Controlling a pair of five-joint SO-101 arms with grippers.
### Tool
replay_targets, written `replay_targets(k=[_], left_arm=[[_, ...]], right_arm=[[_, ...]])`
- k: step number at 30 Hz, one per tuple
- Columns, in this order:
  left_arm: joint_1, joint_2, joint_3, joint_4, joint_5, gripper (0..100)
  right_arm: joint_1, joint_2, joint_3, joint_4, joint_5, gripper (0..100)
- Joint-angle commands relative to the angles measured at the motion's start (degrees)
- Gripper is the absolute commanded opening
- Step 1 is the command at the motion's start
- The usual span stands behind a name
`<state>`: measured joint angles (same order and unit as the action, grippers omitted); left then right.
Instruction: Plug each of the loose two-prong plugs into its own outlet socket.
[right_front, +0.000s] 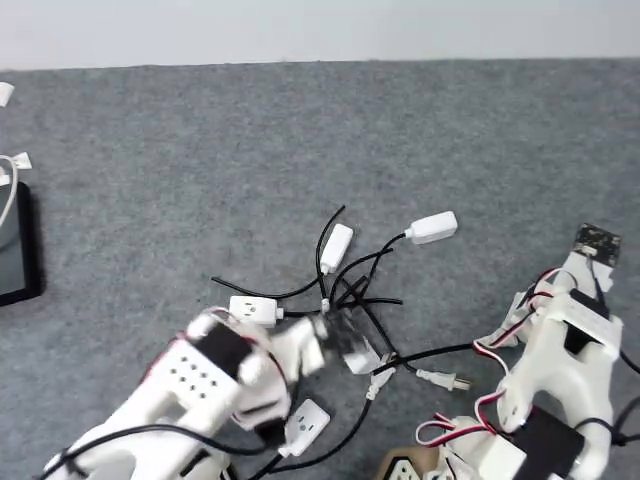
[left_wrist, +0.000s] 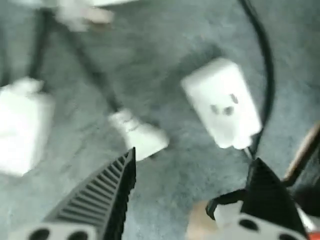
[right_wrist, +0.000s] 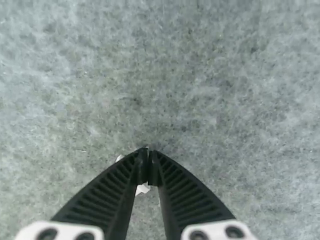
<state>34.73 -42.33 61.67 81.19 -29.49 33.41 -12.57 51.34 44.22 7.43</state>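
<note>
Several white outlet sockets on black cords lie tangled mid-table: one far right, one beside it, one at the left, one near the front. A loose two-prong plug lies right of the tangle. My left gripper hangs open above the carpet, nothing between its fingers. Just beyond it lie a socket with its two slots facing up and a small white plug. From above, the left gripper hovers over the tangle. My right gripper is shut over the white end of a black cord.
The grey carpet covers the table. A dark flat device lies at the far left edge. The right arm stands at the front right, with a black cord running to its gripper. Another white block lies beside the left gripper.
</note>
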Motion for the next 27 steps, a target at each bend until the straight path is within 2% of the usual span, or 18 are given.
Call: replay_targets(k=[1, 6, 9, 15, 18, 22, 27], left_arm=[[11.08, 6.33, 1.54, -6.51, -2.20, 28], [18.90, 7.74, 0.22, -5.45, -2.29, 28], [20.92, 4.84, 0.31, -5.27, -0.88, 28], [20.92, -1.05, 1.10, -5.80, 6.42, 28], [20.92, -0.26, 4.62, -10.73, 9.58, 28], [18.46, 4.84, 7.43, -19.25, 14.77, 28], [12.04, 16.70, 0.13, -21.27, 26.46, 34]], right_arm=[[-1.01, 0.13, -2.55, 0.13, 0.88, 2.7], [-1.01, 0.13, -2.55, 0.13, 0.97, 2.7], [-1.01, 0.13, -2.55, 0.22, 1.05, 2.7], [-1.01, 0.13, -2.55, 0.31, 1.05, 2.7], [-1.01, 0.13, -2.55, 0.40, 1.14, 2.7], [-1.01, 0.13, -2.55, 0.57, 1.14, 2.7], [-1.01, 0.13, -2.55, 0.66, 1.14, 2.7]])
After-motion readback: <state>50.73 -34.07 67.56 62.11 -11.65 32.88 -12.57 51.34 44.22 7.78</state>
